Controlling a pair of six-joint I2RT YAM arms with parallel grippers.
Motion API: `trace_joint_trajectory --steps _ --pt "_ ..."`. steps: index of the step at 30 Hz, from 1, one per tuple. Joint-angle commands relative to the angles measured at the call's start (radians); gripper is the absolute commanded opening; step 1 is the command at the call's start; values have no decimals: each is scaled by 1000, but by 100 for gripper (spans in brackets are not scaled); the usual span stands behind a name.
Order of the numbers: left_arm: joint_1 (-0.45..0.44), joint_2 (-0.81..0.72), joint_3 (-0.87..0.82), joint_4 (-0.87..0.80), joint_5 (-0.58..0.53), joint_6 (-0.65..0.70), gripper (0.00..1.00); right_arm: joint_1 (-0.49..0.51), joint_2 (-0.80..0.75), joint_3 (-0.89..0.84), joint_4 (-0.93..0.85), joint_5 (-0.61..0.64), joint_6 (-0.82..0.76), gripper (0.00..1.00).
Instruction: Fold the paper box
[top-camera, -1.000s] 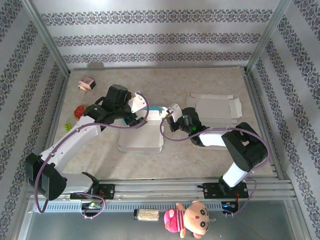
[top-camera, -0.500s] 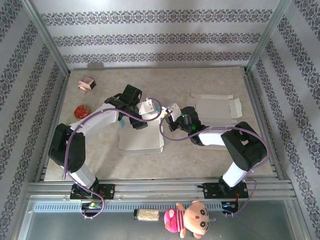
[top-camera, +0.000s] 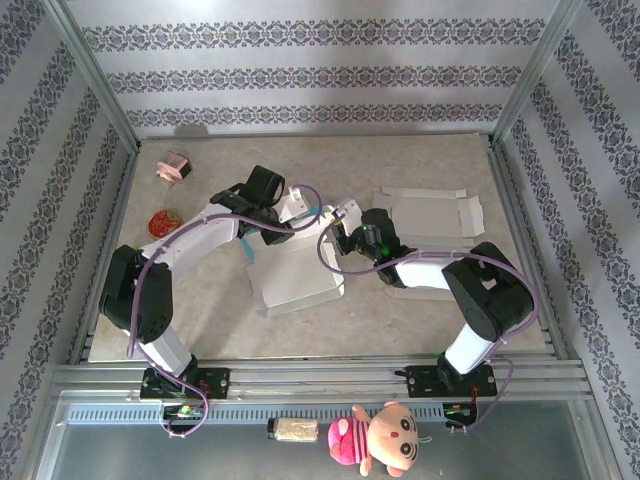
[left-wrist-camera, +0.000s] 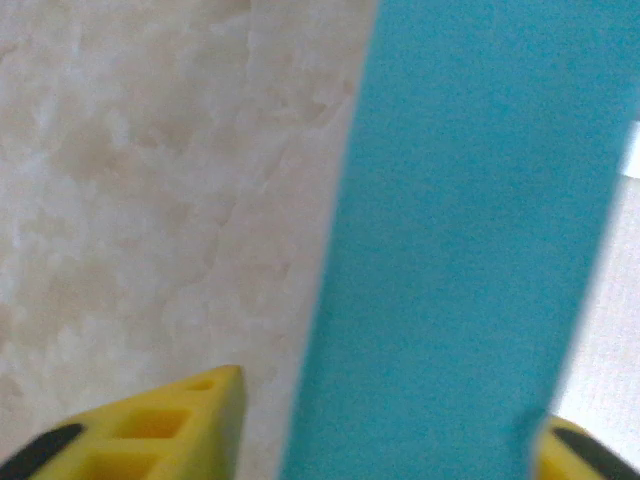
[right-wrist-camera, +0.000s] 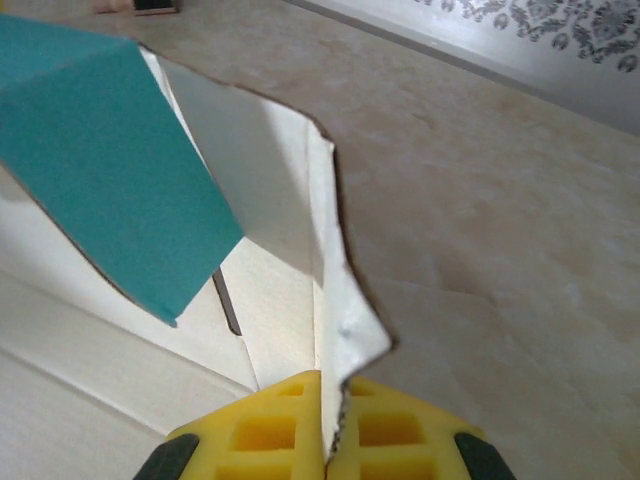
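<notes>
The paper box (top-camera: 295, 275) lies half-formed in the middle of the table, white inside with a teal flap (right-wrist-camera: 110, 150) raised at its far edge. My left gripper (top-camera: 297, 208) reaches over that far edge. In the left wrist view its yellow fingers (left-wrist-camera: 150, 430) stand apart on either side of the teal flap (left-wrist-camera: 460, 250), and table shows between the left finger and the flap's edge. My right gripper (top-camera: 347, 222) is at the box's far right corner. In the right wrist view it (right-wrist-camera: 325, 390) is shut on a white side flap (right-wrist-camera: 345, 310) that stands upright.
A second flat box blank (top-camera: 430, 215) lies at the right rear. A pink object (top-camera: 174, 166) and a red one (top-camera: 160, 221) sit at the far left. A plush doll (top-camera: 385, 440) lies beyond the front rail. Patterned walls close in the table.
The left arm came down over the box's far edge and its jaws narrowed. The box turned, its near edge shifting right. The right gripper kept its hold.
</notes>
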Motion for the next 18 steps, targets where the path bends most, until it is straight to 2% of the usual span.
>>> trace_joint_trajectory --steps 1,6,9,13,18 --pt "-2 31 26 -40 -22 -137 33 33 22 40 -10 77 26 5" --pt "-24 54 36 -40 -64 -198 19 76 31 76 -43 152 79 7" --pt "-35 66 28 -15 -95 -227 12 85 41 87 -53 153 135 8" --pt "-50 84 27 2 -133 -238 7 91 50 91 -67 137 194 9" --pt "-73 94 22 3 -126 -204 6 92 26 102 -111 150 188 10"
